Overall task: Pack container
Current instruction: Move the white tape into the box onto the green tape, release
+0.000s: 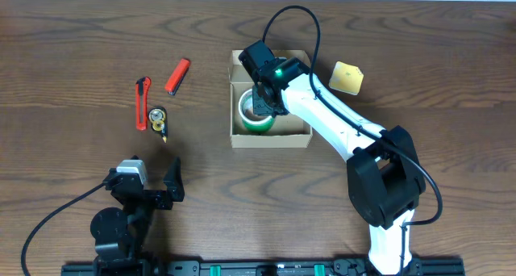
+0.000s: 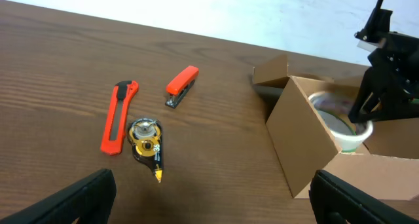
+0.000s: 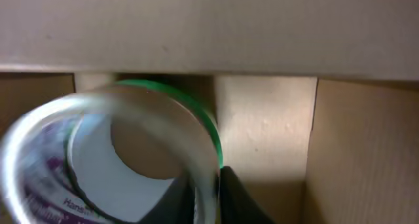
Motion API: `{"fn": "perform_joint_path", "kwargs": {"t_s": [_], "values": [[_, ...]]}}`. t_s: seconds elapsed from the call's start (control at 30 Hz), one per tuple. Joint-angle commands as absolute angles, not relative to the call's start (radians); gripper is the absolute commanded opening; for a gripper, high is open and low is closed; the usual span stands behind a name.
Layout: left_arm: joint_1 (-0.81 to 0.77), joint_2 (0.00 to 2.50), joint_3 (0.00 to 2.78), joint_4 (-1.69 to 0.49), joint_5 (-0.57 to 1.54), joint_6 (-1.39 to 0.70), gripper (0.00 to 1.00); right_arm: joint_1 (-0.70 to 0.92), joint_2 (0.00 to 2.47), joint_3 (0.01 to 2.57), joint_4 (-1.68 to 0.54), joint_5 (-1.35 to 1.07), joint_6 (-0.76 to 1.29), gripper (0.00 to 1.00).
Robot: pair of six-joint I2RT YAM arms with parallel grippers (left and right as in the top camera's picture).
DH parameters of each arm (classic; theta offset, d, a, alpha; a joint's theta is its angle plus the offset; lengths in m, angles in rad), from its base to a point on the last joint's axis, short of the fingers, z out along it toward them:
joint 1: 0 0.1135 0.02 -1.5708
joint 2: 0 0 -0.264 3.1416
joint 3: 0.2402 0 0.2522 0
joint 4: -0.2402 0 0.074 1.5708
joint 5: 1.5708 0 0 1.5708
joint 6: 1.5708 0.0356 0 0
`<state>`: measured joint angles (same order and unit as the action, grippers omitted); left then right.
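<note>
The container (image 1: 236, 135) is an open tan cardboard box at the table's centre; it also shows in the left wrist view (image 2: 298, 145) and its inner walls fill the right wrist view (image 3: 262, 132). My right gripper (image 1: 262, 102) reaches down inside it, shut on the wall of a green tape roll (image 1: 251, 123) with a white core (image 3: 131, 152), which sits tilted within the box. My left gripper (image 1: 153, 183) is open and empty near the table's front left, its fingers at the bottom corners of its wrist view (image 2: 209, 198).
An orange box cutter (image 1: 142, 102), a red stapler (image 1: 178, 75) and a small black-and-yellow correction tape dispenser (image 1: 158, 120) lie left of the box. A yellow sticky-note pad (image 1: 347, 77) lies right of it.
</note>
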<state>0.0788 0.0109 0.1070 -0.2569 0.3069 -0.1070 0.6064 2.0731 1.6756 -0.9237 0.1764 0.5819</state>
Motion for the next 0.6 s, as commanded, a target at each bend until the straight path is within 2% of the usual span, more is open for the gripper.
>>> {"fn": "perform_joint_path", "kwargs": {"t_s": [0.0,0.07,0.17,0.23,0.57], "values": [[0.084,0.005,0.082,-0.260,0.296,-0.097,0.95,0.616,2.088,1.673,-0.916,0.194,0.607,0.22],[0.084,0.005,0.082,-0.260,0.296,-0.097,0.95,0.616,2.088,1.673,-0.911,0.191,0.614,0.27],[0.084,0.005,0.082,-0.260,0.296,-0.097,0.95,0.616,2.088,1.673,-0.908,0.183,0.614,0.43],[0.084,0.005,0.082,-0.260,0.296,-0.097,0.95,0.616,2.088,1.673,-0.908,0.175,0.613,0.50],[0.084,0.005,0.082,-0.260,0.296,-0.097,0.95,0.601,1.986,1.747,-0.986,0.116,0.550,0.54]]}}
